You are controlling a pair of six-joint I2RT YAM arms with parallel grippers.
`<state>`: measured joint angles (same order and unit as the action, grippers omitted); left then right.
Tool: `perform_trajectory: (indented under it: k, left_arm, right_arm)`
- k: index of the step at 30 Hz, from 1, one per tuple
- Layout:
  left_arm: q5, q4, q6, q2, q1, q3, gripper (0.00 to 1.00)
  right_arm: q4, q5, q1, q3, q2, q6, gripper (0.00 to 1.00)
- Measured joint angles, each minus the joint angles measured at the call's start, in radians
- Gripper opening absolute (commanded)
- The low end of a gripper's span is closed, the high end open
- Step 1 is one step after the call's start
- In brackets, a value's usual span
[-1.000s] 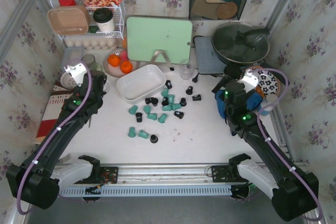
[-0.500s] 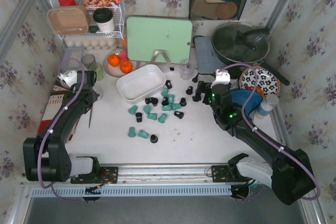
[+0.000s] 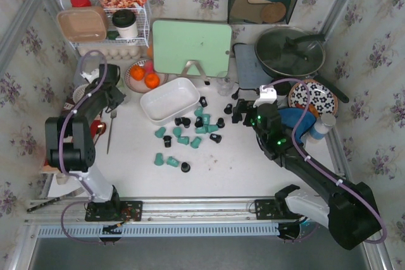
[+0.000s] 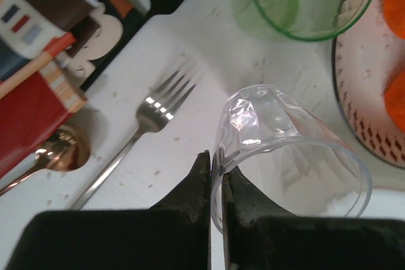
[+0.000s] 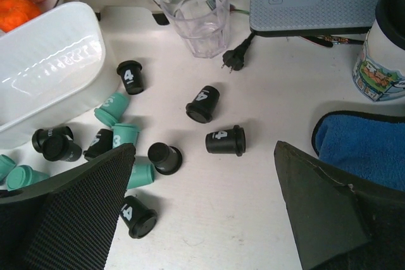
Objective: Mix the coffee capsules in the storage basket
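- the table (image 3: 253, 169) carries everything; the arms' bases sit at its near edge.
- the storage basket (image 3: 166, 97) lies a little toward the far edge from the table's middle. it is empty, and its long axis runs on a slant from near-left to far-right.
- the coffee capsules (image 3: 205, 128), teal and black, lie scattered on the bare table from the basket's near rim toward the near edge; none is in the basket, so by my judgement the task is barely begun.
- the right tool (image 3: 238, 113) hangs spread wide and empty just right of the scatter. a black capsule on its side lies just ahead of the gap, and the basket is beyond the capsules, to the far left. this arm is the nearer one.
- the left tool (image 4: 216, 170) is near the left edge, well apart from the capsules, pinched shut on the wall of a tipped clear cup (image 4: 291, 150).
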<state>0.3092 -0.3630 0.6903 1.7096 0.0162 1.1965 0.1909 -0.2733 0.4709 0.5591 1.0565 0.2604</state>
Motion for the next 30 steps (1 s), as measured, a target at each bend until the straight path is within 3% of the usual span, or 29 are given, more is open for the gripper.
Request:
perform_trajectory:
  k: [7,10,17,21,25,30]
  left_arm:
    - [-0.036,-0.127,0.039,0.167,-0.002,0.171,0.00]
    - [-0.044,-0.171,0.048,0.207,-0.004,0.211,0.19]
    - [-0.049,-0.241,0.051,0.248,-0.016,0.286,0.40]
    - [-0.061,-0.263,0.035,0.253,-0.029,0.320,0.62]
    - [-0.091,-0.266,0.016,0.219,-0.030,0.319,0.67]
    - [-0.097,-0.262,-0.023,0.066,-0.007,0.270,0.70]
  right_arm:
    - [0.010,0.022,0.000,-0.002,-0.003,0.008,1.00]
    - [0.011,0.037,0.000,-0.002,0.000,0.015,1.00]
    - [0.011,0.051,0.000,-0.002,0.005,0.015,1.00]
    - [0.009,0.063,0.000,-0.002,0.008,0.015,1.00]
    - [0.009,0.071,0.000,-0.002,0.018,0.015,1.00]
    - [0.010,0.085,0.014,-0.002,0.034,0.005,1.00]
